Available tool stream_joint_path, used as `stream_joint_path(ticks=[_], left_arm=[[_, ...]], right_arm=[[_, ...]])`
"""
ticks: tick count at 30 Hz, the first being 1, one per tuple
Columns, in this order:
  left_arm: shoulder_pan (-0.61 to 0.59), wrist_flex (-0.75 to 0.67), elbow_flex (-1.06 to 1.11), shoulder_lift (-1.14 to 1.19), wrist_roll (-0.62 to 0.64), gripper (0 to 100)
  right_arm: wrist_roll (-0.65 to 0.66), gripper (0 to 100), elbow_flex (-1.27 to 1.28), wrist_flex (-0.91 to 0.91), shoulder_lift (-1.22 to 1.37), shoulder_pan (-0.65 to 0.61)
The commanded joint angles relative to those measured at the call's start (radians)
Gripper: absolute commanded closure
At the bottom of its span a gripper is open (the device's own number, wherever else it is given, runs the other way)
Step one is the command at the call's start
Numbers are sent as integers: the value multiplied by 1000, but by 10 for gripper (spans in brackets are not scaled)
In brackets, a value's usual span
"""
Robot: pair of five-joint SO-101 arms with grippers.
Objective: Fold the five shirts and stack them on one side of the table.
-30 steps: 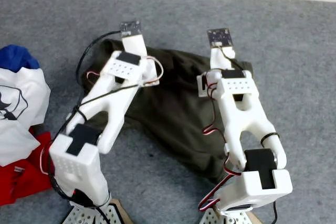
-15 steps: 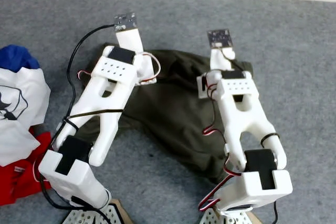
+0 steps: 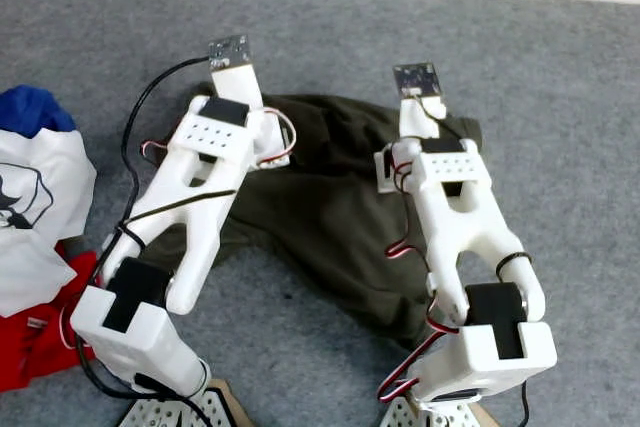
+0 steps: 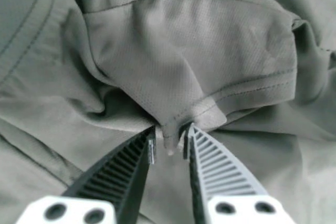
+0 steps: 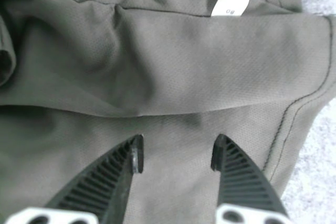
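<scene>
Now, step: straightening the olive shirt [image 3: 330, 207], at the worktop [image 3: 560, 97] centre, for folding.
Left hand [image 4: 169, 142]: pinching a hem pleat.
Right hand [image 5: 177, 155]: released, over the shirt's right edge.
Next: right should grip before both spread it.

Olive shirt [image 3: 330, 212], black-printed white shirt [image 3: 45, 212], blue shirt [image 3: 30, 109], red shirt [image 3: 40, 342], grey table [image 3: 560, 77]

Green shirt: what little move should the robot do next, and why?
Probably lower the right gripper and close it on the shirt. Its jaws hang open just above the fabric, while the left gripper pinches a fold, so both would then hold it.
</scene>
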Motion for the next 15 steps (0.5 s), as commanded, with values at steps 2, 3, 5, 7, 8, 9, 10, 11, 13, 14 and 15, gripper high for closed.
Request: stream_joint_path(ticks=[2, 3, 5, 7, 8, 9, 10, 11, 13, 14, 15], left_arm=[[-10, -18, -7, -62, -9, 988], [-10, -17, -7, -62, -9, 998], [-10, -17, -4, -59, -9, 992], [-12, -17, -4, -54, -9, 994], [-18, -17, -4, -56, -9, 994], [-24, -17, -2, -62, -9, 994], [-28, -15, -8, -64, -9, 994], [-33, 0, -16, -68, -9, 994], [-51, 57, -44, -102, -9, 994], [-62, 92, -59, -127, -9, 994], [-71, 132, -71, -157, -11, 994]], right_arm=[[12, 783, -7, -13, -12, 8], [12, 783, -7, -13, -12, 8], [12, 783, -7, -13, -12, 8], [12, 783, -7, -13, -13, 8], [12, 783, -7, -13, -13, 8], [12, 783, -5, -13, -15, 8], [12, 783, -5, -13, -15, 8], [12, 783, -5, -13, -16, 8], [12, 783, -4, -13, -16, 8], [12, 783, -4, -13, -16, 8], [12, 783, -4, -13, -16, 8]])
